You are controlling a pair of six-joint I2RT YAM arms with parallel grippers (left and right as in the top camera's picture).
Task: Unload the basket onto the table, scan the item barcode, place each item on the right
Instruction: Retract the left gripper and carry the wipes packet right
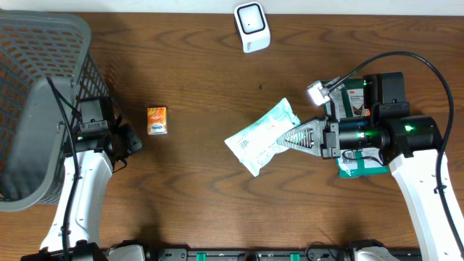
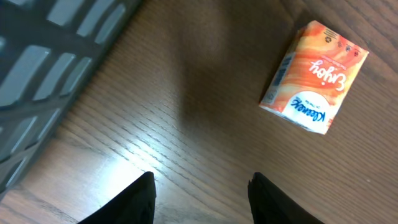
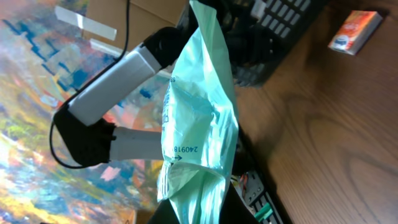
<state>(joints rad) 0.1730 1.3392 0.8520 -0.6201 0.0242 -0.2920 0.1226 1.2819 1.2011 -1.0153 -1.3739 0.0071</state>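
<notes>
Two grippers are in your view. Your right gripper (image 1: 281, 140) pinches one end of a pale green packet (image 1: 254, 138) over the table (image 1: 217, 210), right of centre and well apart from the white scanner (image 1: 251, 26) at the far edge. Your left gripper (image 2: 202, 186) hovers with jaws spread and empty, near an orange tissue pack (image 2: 314, 78) and a grey basket (image 1: 43, 43).
</notes>
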